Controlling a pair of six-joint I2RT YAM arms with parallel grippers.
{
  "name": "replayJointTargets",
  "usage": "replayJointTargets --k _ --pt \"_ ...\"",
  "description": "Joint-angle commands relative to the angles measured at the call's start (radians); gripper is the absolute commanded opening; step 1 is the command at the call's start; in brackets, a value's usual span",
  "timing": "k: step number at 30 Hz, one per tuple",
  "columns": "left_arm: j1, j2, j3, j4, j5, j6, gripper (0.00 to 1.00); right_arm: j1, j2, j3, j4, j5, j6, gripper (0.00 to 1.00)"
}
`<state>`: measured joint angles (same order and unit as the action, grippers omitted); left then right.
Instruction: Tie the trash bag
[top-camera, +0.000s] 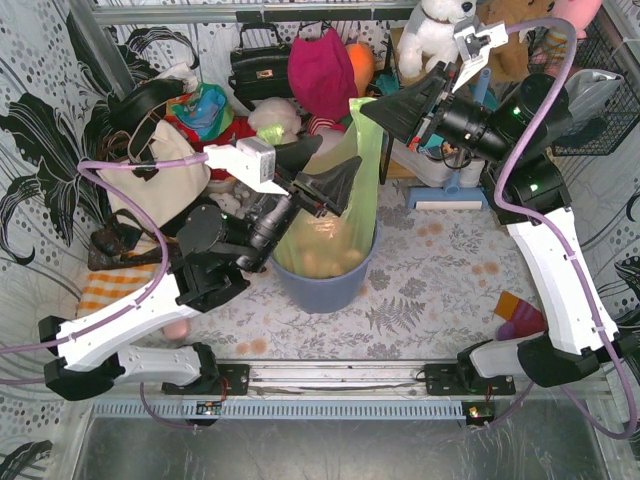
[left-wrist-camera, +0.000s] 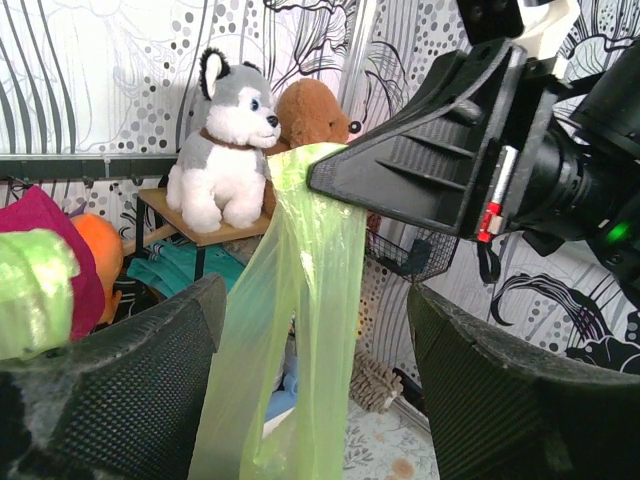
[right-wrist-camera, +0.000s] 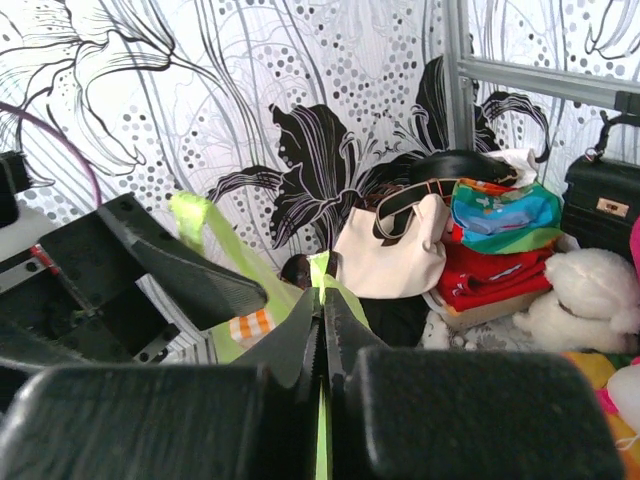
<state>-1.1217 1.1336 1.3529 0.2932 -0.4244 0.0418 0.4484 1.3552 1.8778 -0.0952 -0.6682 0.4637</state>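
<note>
The table (top-camera: 430, 290), under a flowered cloth, carries a round bin (top-camera: 330, 290) at its middle, between the two arms. Along the back edge lies a heap of toys (top-camera: 435, 35) and handbags (top-camera: 260, 65), well apart from the work.

The bag (top-camera: 345, 225) sits in the bin. Its body lines the inside, and tan paper (top-camera: 325, 262) shows through the green film low down. One flap (left-wrist-camera: 300, 250) of its rim is drawn up out of the bin into a long, narrow strip that rises toward the back of the table.

The right gripper (right-wrist-camera: 322, 300) has its jaws pressed fully together on the top of that flap. In its own wrist view, only a thin green edge shows in the seam between the fingers. It holds the strip high above the bin, so the film hangs taut below it.

The left gripper (left-wrist-camera: 315, 300) is spread wide and holds nothing. Its fingers stand either side of the hanging flap, lower than the right gripper's hold, and the left wrist view shows clear space only on the right; on the left the film reaches the finger's edge. A second strip (right-wrist-camera: 192, 215) shows just beside a left finger in the right wrist view. Whether it touches that finger cannot be told.

As for progress, the task looks to be in its early part. One flap is gathered and lifted, but no knot, crossing or loop shows anywhere on the bag. What is left appears to be most of the work: the left gripper has to take hold, the strips have to be crossed and passed through, and the knot has to be pulled tight.
</note>
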Motion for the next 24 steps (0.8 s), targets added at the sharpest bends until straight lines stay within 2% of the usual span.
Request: replayJointTargets --k 1,11,17,24 --pt "0.041 0.022 0.057 0.015 0.048 0.000 0.82 -0.002 -0.036 -0.009 0.109 -0.072 0.016 0.00" --pt "0.163 0.087 0.143 -0.005 0.229 -0.049 0.85 -0.002 -0.067 -0.051 0.169 -0.152 0.037 0.00" --pt "0.206 0.122 0.175 -0.022 0.453 -0.070 0.87 -0.004 -0.072 -0.050 0.172 -0.163 0.045 0.00" --pt "0.237 0.157 0.196 -0.048 0.486 -0.082 0.87 -0.003 -0.079 -0.046 0.191 -0.186 0.062 0.00"
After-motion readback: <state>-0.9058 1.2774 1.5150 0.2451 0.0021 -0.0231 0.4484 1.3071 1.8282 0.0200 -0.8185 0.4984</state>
